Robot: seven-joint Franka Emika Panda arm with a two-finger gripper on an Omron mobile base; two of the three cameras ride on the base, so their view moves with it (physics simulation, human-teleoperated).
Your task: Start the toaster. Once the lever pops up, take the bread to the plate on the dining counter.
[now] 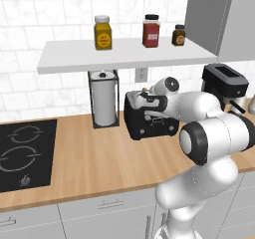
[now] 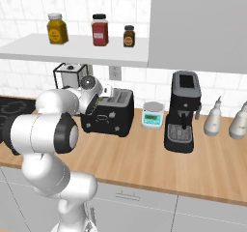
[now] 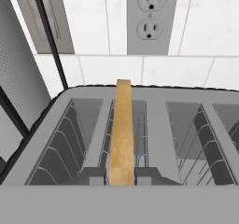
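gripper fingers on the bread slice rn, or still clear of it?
Still clear. In the hand view the bread stands upright in a toaster slot, the gripper not yet closed on it.

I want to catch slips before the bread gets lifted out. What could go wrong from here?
The pincer is around the bread but not yet shut on it; once it shuts, the slice might tear or slip free. It stands in a narrow slot of the toaster; a tilted pull could snag it on the slot wires.

Bread (image 3: 123, 134) in toaster (image 2: 110, 114) slot; coffee machine (image 2: 182, 111) right of toaster.
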